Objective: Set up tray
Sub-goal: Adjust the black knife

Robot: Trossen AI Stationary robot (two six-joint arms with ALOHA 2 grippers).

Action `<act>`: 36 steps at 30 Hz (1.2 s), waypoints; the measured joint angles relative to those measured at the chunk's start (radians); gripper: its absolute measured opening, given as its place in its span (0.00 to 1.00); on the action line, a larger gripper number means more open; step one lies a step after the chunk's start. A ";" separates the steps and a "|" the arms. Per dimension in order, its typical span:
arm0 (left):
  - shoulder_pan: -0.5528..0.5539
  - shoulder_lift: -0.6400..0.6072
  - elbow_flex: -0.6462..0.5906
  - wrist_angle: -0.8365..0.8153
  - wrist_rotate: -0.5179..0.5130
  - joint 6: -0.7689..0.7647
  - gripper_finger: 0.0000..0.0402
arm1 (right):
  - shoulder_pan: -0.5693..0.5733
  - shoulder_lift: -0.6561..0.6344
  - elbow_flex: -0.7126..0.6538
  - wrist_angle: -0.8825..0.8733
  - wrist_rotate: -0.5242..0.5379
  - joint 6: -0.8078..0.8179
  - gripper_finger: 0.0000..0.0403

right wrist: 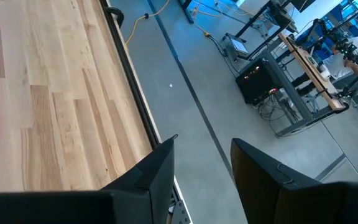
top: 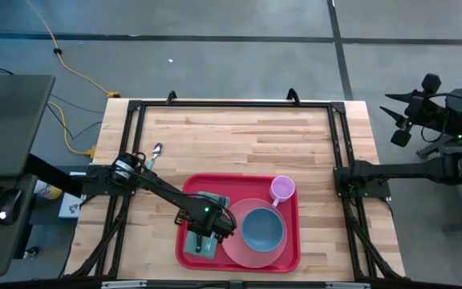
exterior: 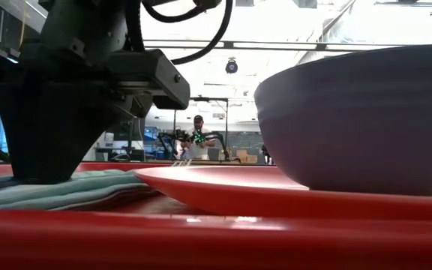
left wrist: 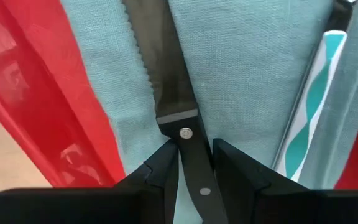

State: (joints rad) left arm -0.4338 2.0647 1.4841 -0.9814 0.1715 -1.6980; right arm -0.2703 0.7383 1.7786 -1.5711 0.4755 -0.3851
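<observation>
The red tray (top: 292,258) lies at the table's near middle, holding a pink plate (top: 233,245) with a blue bowl (top: 262,229) and a pink cup (top: 282,189). On the tray's left part lies a folded teal napkin (left wrist: 247,62). My left gripper (top: 203,235) points down over it, shut on a knife (left wrist: 160,68) with a serrated blade and black riveted handle. A utensil with a teal-and-white handle (left wrist: 309,99) lies on the napkin beside the knife. My right gripper (right wrist: 201,168) hangs open and empty, raised beyond the table's right edge. My left gripper pinches the knife's black handle (left wrist: 191,146) between its two fingers, just behind the blade. The fingers come from above, pointing down, one on each long side of the handle. The knife lies level along the napkin; whether it rests on the cloth or hangs just over it, I cannot tell.
A metal spoon (top: 157,151) lies on the bare wood left of the tray's far corner. A black frame (top: 231,104) runs round the table's edges. Bare wood stretches from the tray to the far edge. A person shows far behind in the low view.
</observation>
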 joint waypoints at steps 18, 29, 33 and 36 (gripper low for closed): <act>0.001 -0.009 0.002 0.060 -0.031 0.007 0.14 | 0.000 0.000 0.000 0.000 0.004 -0.008 0.34; 0.002 -0.026 0.042 -0.024 -0.079 0.021 0.14 | 0.000 0.000 0.000 0.000 0.004 -0.007 0.34; 0.002 -0.027 0.071 -0.070 -0.080 0.056 0.14 | 0.000 0.000 0.000 0.000 0.004 -0.005 0.34; 0.001 -0.027 0.074 -0.034 -0.082 0.075 0.14 | 0.000 0.000 0.000 0.000 0.004 -0.005 0.34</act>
State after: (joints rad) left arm -0.4324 2.0373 1.5584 -1.0158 0.0896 -1.6231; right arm -0.2706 0.7383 1.7786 -1.5711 0.4797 -0.3904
